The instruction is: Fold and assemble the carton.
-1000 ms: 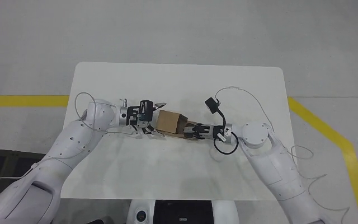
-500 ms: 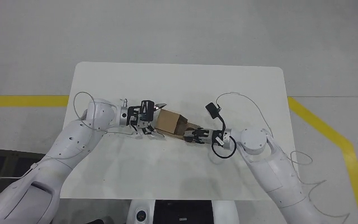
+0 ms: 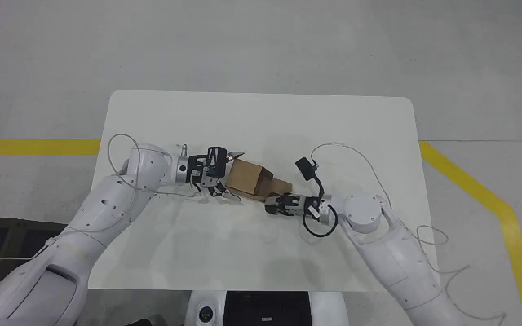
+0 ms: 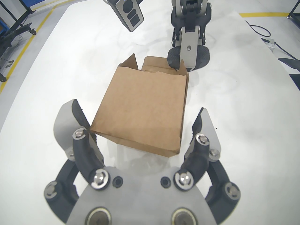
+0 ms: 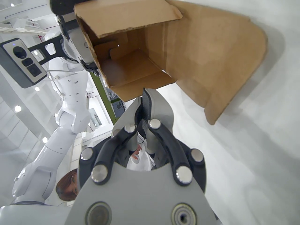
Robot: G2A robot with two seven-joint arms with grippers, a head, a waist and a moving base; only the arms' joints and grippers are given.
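Carton (image 3: 249,178) stays between wide left jaws; closed right jaws shifted toward near edge.

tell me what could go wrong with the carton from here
The left hand is open around the brown cardboard carton, so the carton may slide on the white table when pushed.
The shut right hand sits at the edge of a short flap; it could slip off or crumple it.
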